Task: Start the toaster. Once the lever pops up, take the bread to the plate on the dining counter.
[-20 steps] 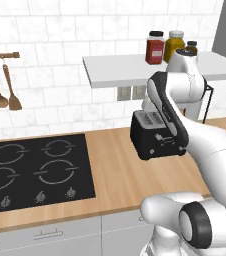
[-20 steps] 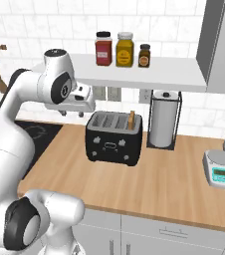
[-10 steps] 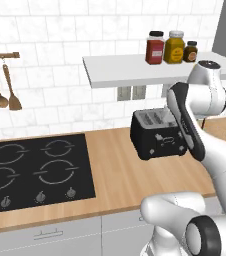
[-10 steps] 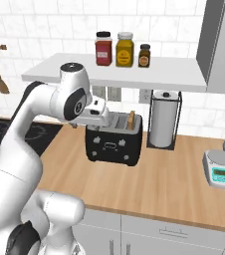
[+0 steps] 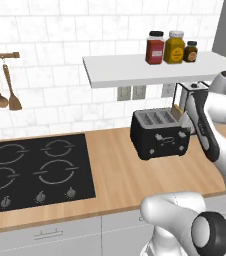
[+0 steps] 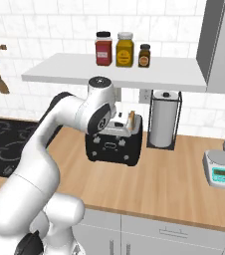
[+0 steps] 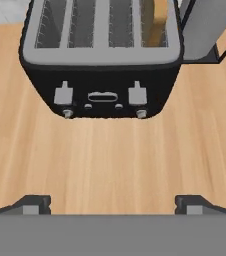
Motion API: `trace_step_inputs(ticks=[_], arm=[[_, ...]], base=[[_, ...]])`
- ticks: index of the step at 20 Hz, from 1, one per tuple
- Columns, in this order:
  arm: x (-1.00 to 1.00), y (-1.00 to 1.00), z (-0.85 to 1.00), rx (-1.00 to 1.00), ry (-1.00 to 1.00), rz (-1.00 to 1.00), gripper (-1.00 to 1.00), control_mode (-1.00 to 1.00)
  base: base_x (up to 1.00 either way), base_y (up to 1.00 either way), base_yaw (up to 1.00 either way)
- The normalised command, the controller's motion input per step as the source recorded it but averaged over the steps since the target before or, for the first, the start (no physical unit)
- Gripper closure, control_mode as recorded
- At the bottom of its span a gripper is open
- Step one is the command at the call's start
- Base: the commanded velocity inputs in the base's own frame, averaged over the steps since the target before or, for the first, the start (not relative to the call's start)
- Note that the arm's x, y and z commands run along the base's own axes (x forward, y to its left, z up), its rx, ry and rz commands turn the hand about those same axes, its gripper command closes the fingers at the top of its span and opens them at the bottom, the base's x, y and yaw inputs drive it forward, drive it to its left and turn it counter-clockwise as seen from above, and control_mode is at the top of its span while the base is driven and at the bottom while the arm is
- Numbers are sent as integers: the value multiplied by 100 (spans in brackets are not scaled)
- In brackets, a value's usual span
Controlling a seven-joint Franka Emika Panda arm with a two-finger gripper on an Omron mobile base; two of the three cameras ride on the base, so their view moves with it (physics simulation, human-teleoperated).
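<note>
The black boxy toaster with the silver slotted top (image 7: 101,55) stands on the light wooden bench (image 7: 110,155) against the tiled wall, and the golden-brown square slice of bread (image 7: 155,22) sits upright in its right-hand slot, top edge standing proud of it. The gripper (image 7: 113,205) hangs in front of the toaster's face with its jaws spread wide and nothing between them, both dark tips well apart and short of the two pale levers (image 7: 137,93). The likely slip from here: with jaws this wide, a tip could press the left lever, which serves the bare slots, or skid off the small right one, so the bread would never start toasting; the black paper-towel holder (image 6: 165,119) close beside the toaster could also be knocked by the hand. Compared with a second ago, the arm has swung across to the toaster's front and the jaws have widened.
</note>
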Motion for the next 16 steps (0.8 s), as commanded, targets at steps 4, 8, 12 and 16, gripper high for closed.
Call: trace_step_inputs(ticks=[4, 8, 12, 16], arm=[[41, -57, -5, 2, 0, 0, -100, -100], [57, -37, -7, 0, 2, 0, -100, -100], [67, -25, -7, 1, 6, 0, -100, -100], [57, 16, -38, 0, -1, 0, -100, -100]], base=[[0, 0, 0], [0, 0, 0], [0, 0, 0], [0, 0, 0]])
